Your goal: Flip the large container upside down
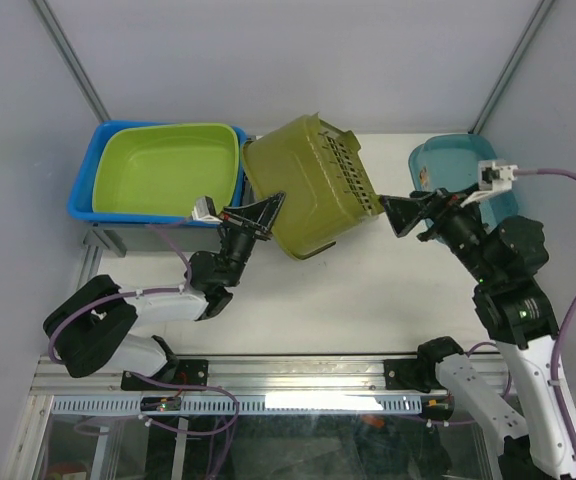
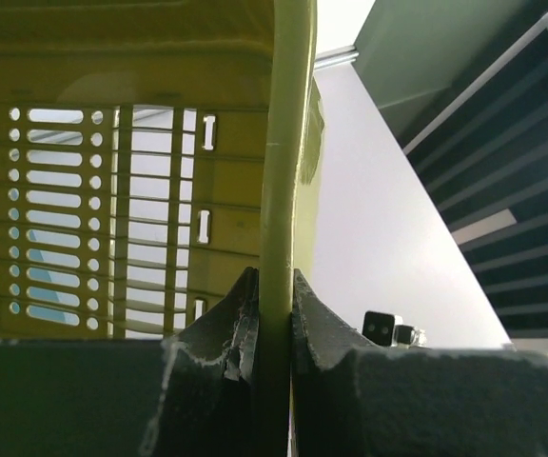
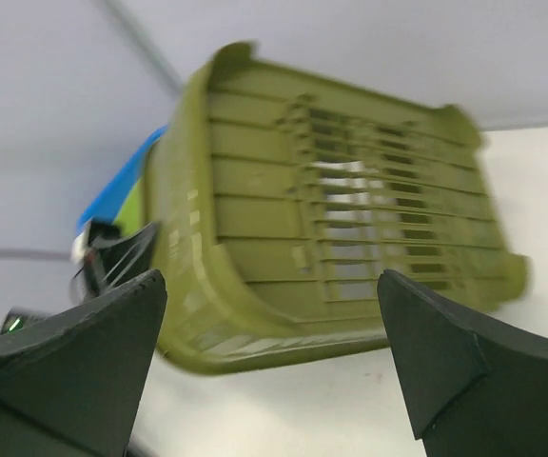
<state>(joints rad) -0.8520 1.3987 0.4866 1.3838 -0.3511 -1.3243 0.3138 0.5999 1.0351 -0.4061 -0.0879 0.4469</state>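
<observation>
An olive-green slotted basket (image 1: pixel 313 185) is tipped on its side at the table's back middle, its slotted base facing right. My left gripper (image 1: pixel 273 205) is shut on the basket's rim. In the left wrist view the rim (image 2: pixel 286 143) runs down between the closed fingers of that gripper (image 2: pixel 274 276). My right gripper (image 1: pixel 392 217) is open and empty just right of the basket, not touching it. The basket (image 3: pixel 283 190) fills the right wrist view beyond the spread fingers of that gripper (image 3: pixel 269 281). A dark-grey strip (image 1: pixel 128 238), perhaps the large crate, shows under the blue tub; the rest is hidden.
A bright blue tub (image 1: pixel 86 190) at the back left holds a lime-green tub (image 1: pixel 168 170). A teal tub (image 1: pixel 448 155) stands at the back right, behind my right arm. Frame posts rise at both back corners.
</observation>
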